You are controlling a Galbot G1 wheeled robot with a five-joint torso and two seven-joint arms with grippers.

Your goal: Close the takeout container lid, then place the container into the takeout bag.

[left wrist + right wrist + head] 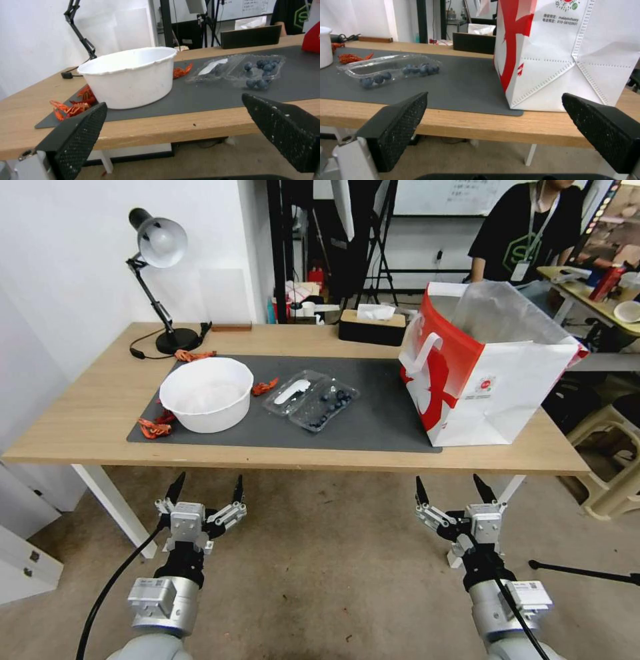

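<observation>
The takeout container (pixel 325 405) (pixel 260 71) (pixel 391 68) lies open and flat on the dark mat, blueberries in its tray half. Its clear lid (pixel 295 392) (pixel 211 70), with a white label, is folded out toward the white bowl. The red and white takeout bag (pixel 483 373) (pixel 566 50) stands upright on the table's right side, its clear liner sticking up. My left gripper (pixel 205 492) (pixel 173 110) and right gripper (pixel 452 488) (pixel 493 110) both hang open in front of the table edge and above its height, holding nothing.
A large white bowl (pixel 207 393) (pixel 130 75) stands left of the container, with orange crayfish pieces (pixel 155 427) around it. A desk lamp (pixel 160 280) and a tissue box (pixel 372 323) stand at the table's back. A white stool (pixel 610 447) is to the right.
</observation>
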